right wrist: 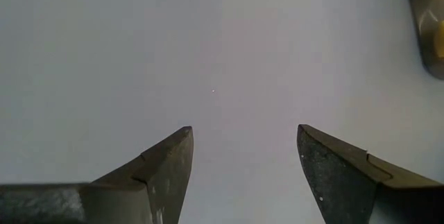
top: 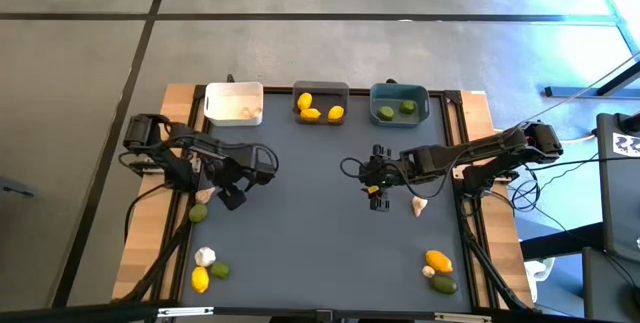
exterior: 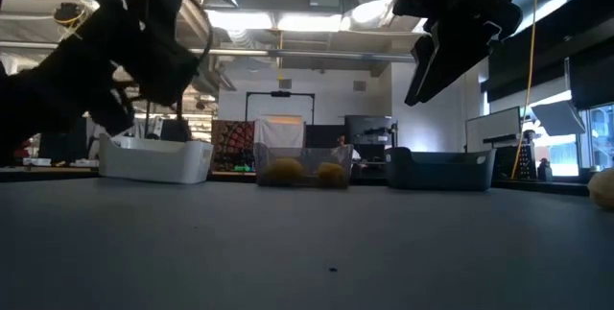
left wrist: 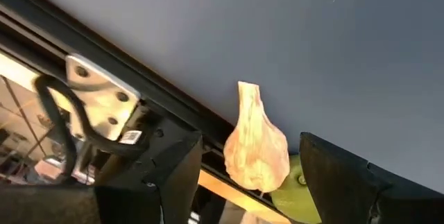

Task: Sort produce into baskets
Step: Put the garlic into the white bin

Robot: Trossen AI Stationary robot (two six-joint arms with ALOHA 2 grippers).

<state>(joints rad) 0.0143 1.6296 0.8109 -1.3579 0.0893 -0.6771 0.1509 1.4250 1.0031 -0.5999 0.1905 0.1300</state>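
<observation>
My left gripper [top: 222,195] is open at the table's left side. Its fingers stand on either side of a whitish garlic bulb [left wrist: 255,144] without touching it. A green lime [left wrist: 295,196] lies just in front of the bulb, near the table's left edge [top: 198,213]. My right gripper [right wrist: 243,161] is open and empty above bare table right of centre [top: 378,191]. Another garlic bulb [top: 420,203] lies just to its right. The white bin [top: 234,91], dark grey bin [top: 321,89] and teal bin [top: 399,89] stand in a row at the far edge.
The white bin holds garlic [top: 250,113], the grey bin lemons [top: 312,113] and the teal bin limes [top: 386,113]. A garlic, a lime and a lemon [top: 200,279] lie at the near left. A lemon [top: 438,260], a garlic and a lime lie at the near right.
</observation>
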